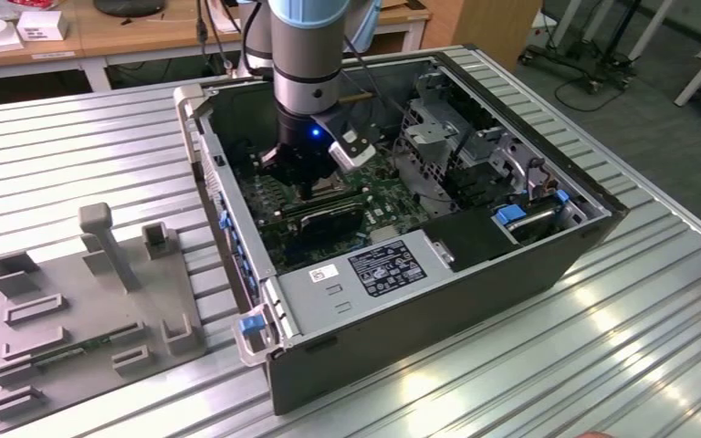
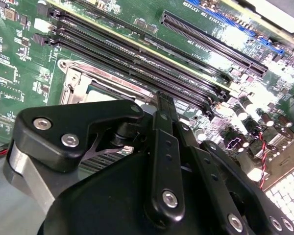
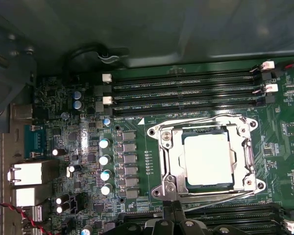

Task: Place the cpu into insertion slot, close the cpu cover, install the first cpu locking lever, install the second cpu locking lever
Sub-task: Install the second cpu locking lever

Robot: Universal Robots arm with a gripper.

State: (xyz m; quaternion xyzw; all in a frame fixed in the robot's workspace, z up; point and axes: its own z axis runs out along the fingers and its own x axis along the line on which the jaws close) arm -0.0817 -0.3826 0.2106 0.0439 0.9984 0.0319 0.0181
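The gripper (image 3: 174, 208) hangs just beside the cpu cover (image 3: 167, 161); it is shut.

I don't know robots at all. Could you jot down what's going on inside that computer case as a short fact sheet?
Setting: open computer case on a slatted metal table
Arm: reaches down into the case, gripper low over the green motherboard
Cpu: seated in the insertion slot, silvery top showing
Cpu cover: lying flat around the cpu
Gripper position: at the edge of the cpu cover
Nearby: long black memory slots beside the socket
Outside the case: grey parts fixture on the table
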